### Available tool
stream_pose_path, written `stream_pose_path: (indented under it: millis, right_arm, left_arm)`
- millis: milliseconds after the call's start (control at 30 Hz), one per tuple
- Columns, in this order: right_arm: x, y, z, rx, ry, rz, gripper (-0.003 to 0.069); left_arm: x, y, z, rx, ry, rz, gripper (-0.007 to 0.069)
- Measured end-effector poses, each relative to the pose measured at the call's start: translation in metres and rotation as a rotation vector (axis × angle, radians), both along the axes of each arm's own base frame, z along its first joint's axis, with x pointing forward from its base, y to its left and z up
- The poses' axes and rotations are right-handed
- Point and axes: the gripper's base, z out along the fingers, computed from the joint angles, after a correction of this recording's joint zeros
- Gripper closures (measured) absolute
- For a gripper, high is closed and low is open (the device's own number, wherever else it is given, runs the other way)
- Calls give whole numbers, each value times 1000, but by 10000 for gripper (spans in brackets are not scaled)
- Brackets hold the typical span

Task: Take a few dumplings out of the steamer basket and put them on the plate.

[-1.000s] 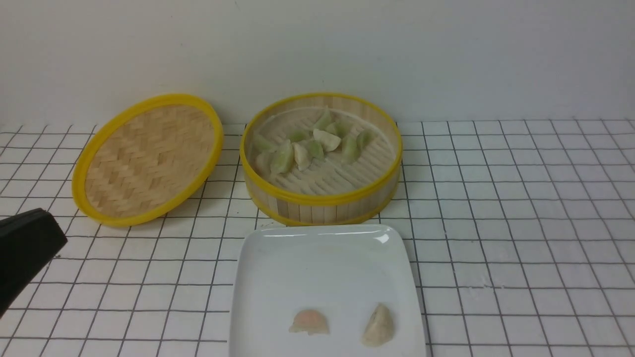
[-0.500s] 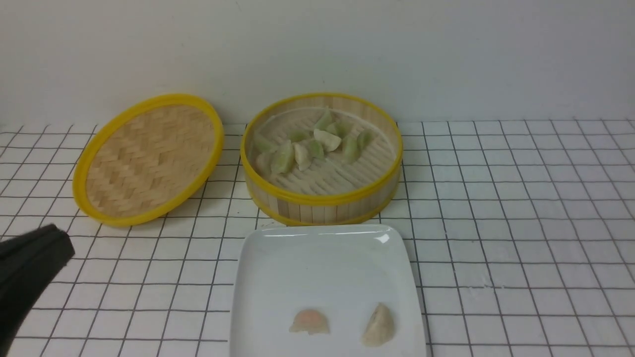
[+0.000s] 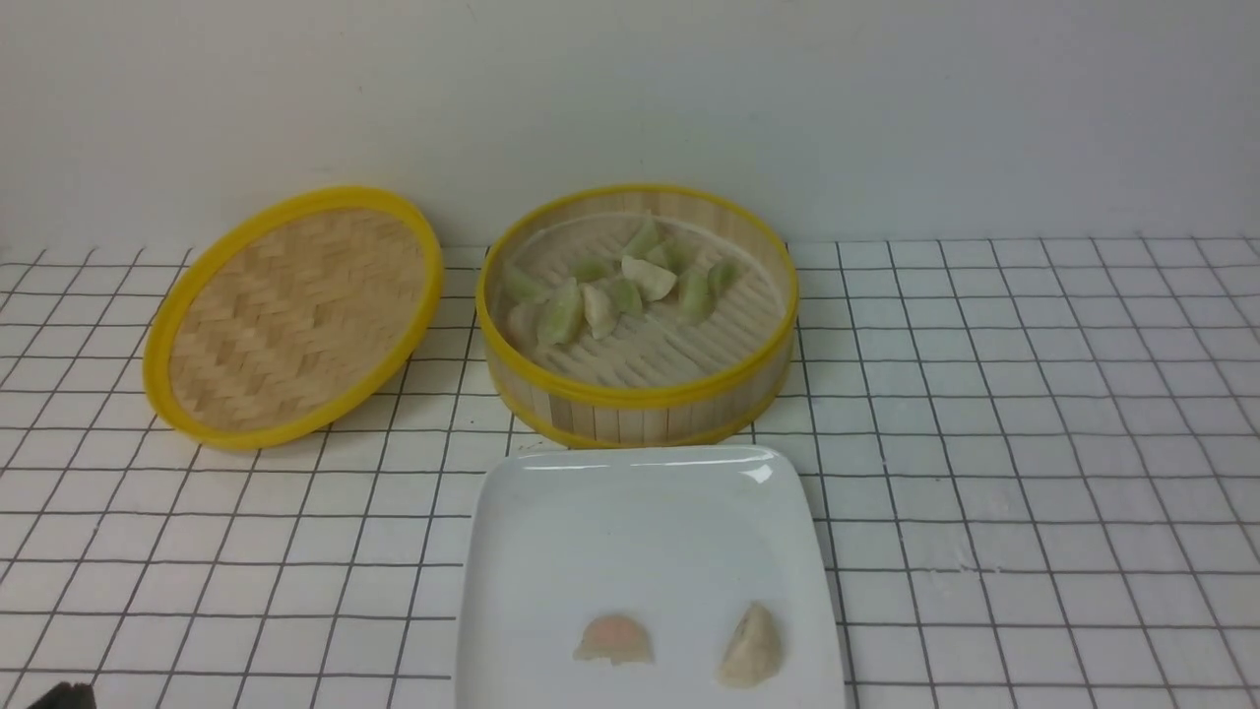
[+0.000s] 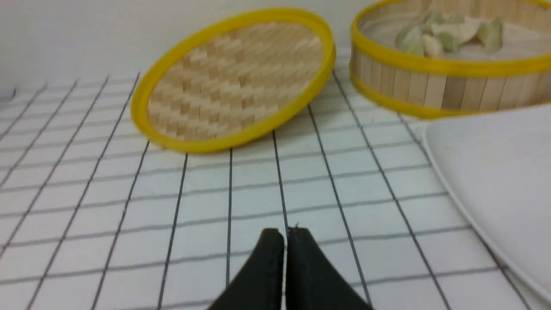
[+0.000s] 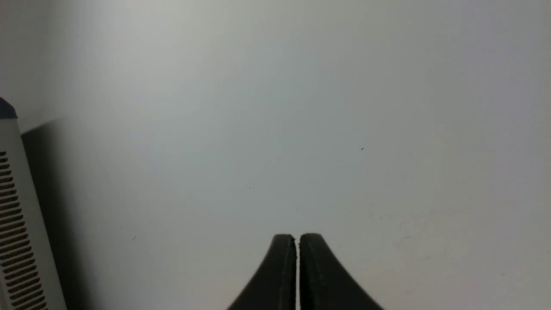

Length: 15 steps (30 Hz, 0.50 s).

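The steamer basket (image 3: 635, 399) stands at the back centre with several pale green and whitish dumplings (image 3: 600, 295) inside; it also shows in the left wrist view (image 4: 439, 86). The white plate (image 3: 640, 512) lies in front of it and carries a pinkish dumpling (image 3: 614, 639) and a beige dumpling (image 3: 750, 645). My left gripper (image 4: 285, 234) is shut and empty, low over the tiles to the left of the plate (image 4: 495, 172); only a dark tip (image 3: 64, 697) shows in the front view. My right gripper (image 5: 297, 239) is shut and empty, facing a blank wall, away from the table.
The flat woven lid (image 3: 295, 315) with a yellow rim leans tilted at the back left, beside the basket; it also shows in the left wrist view (image 4: 234, 82). A white gridded cloth (image 3: 1034, 443) covers the table. A vented white device (image 5: 19, 241) is near my right gripper.
My left gripper has drawn back toward the near left corner and almost left the front view. The dumplings, plate, basket and lid have not moved.
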Motion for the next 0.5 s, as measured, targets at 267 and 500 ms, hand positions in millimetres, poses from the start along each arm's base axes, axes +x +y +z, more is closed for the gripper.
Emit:
stream_pose_path:
  millis: [267,500]
  right_arm:
    - [0,0,0,-1,0,0,656]
    - [0,0,0,-1,0,0,656]
  left_arm:
    - [-1,0,-3,-1,24,7,631]
    - [-1,0,-3,-1,24,6,631]
